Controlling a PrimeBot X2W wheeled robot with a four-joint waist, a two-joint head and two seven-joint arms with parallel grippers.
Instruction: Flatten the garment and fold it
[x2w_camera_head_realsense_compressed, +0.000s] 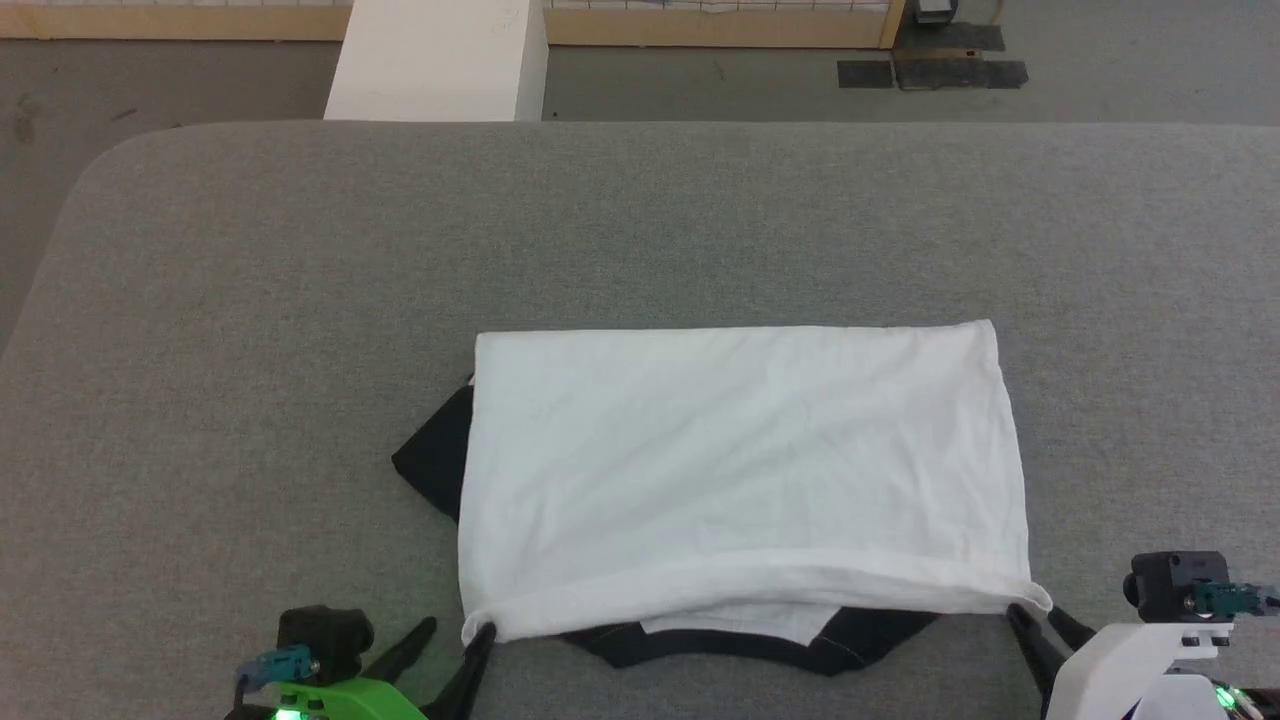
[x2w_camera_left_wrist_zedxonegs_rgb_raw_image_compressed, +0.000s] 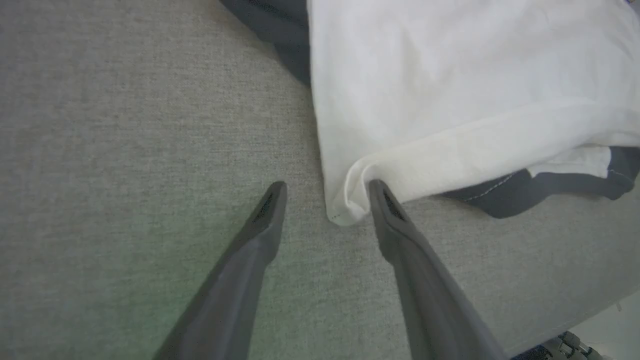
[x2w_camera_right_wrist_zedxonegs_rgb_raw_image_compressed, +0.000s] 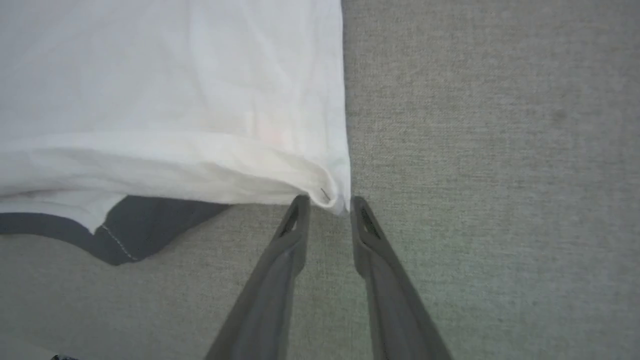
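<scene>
The garment (x2w_camera_head_realsense_compressed: 740, 470) lies folded on the grey table (x2w_camera_head_realsense_compressed: 250, 300) as a white rectangle. A black sleeve (x2w_camera_head_realsense_compressed: 435, 460) pokes out at its left, and black fabric (x2w_camera_head_realsense_compressed: 750, 645) shows under its near edge. My left gripper (x2w_camera_head_realsense_compressed: 460, 628) stands open at the near left corner; in the left wrist view the left gripper (x2w_camera_left_wrist_zedxonegs_rgb_raw_image_compressed: 327, 186) has that corner (x2w_camera_left_wrist_zedxonegs_rgb_raw_image_compressed: 345, 210) lying loose between its fingertips. My right gripper (x2w_camera_head_realsense_compressed: 1035, 612) is at the near right corner. In the right wrist view the right gripper (x2w_camera_right_wrist_zedxonegs_rgb_raw_image_compressed: 329, 199) has its jaws slightly parted, with the corner's tip (x2w_camera_right_wrist_zedxonegs_rgb_raw_image_compressed: 332, 197) just at the fingertips.
The table's rounded far left corner (x2w_camera_head_realsense_compressed: 110, 160) and far edge border a grey floor. A white block (x2w_camera_head_realsense_compressed: 440, 60) stands behind the table, and black mats (x2w_camera_head_realsense_compressed: 935, 65) lie on the floor at the back right. Bare table cloth surrounds the garment.
</scene>
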